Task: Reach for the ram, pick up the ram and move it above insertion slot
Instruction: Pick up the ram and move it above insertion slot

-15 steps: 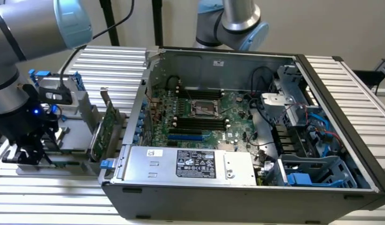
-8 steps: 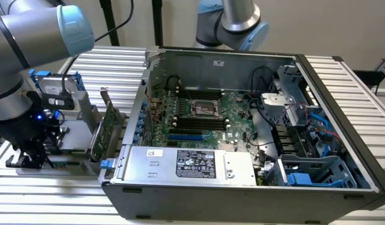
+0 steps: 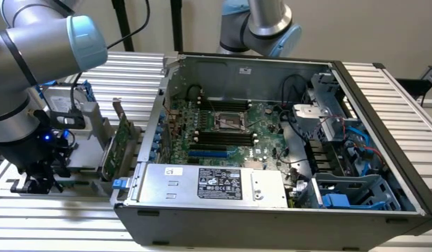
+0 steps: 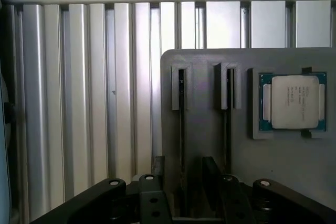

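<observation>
Over gray holder [image 4: 205,145] | hand [image 4: 184,167] apart, astride 1 of 2 slots [image 4: 181,90] | 1 CPU [image 4: 294,102] in pocket beside 2nd slot

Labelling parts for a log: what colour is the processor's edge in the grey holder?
Teal-green, framing a silver lid on the processor, best in the wrist view.

Hand [image 4: 184,179] cut off at picture edge. Ram [image 4: 181,124] edge-on in its slot — chips hidden. Processor [image 4: 294,102] print too small to read.
</observation>
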### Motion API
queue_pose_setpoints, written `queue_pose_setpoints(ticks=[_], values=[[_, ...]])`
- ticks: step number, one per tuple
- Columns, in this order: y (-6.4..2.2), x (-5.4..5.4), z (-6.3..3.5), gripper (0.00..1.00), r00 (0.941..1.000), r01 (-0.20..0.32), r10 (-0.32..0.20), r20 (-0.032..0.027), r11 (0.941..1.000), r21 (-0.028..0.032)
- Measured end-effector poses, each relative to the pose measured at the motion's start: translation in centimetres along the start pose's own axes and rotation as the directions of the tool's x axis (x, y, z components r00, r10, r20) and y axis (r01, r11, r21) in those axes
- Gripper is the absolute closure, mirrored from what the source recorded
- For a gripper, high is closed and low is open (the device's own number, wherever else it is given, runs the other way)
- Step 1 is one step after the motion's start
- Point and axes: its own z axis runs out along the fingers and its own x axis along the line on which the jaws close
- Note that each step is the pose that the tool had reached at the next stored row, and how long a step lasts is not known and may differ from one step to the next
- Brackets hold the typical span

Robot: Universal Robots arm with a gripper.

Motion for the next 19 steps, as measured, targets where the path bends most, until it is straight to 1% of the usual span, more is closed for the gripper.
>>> queue_pose_setpoints(ticks=[5,7,8,14,15,19], values=[[-0.01,0.00,0.09,0.58,1.0000,0.008,-0.008,-0.0003,1.0000,0.0000],[-0.01,0.00,0.10,0.60,1.0000,0.009,-0.009,-0.0004,1.0000,0.0000],[-0.01,0.00,0.11,0.67,1.0000,0.010,-0.010,-0.0004,1.0000,0.0000],[0.04,-0.01,0.17,0.69,0.9999,0.013,-0.013,-0.0004,0.9999,0.0002],[0.06,0.00,0.16,0.76,0.9999,0.014,-0.014,-0.0005,0.9999,0.0002],[0.16,-0.03,0.17,0.76,0.9998,0.019,-0.019,-0.0007,0.9998,0.0002]])
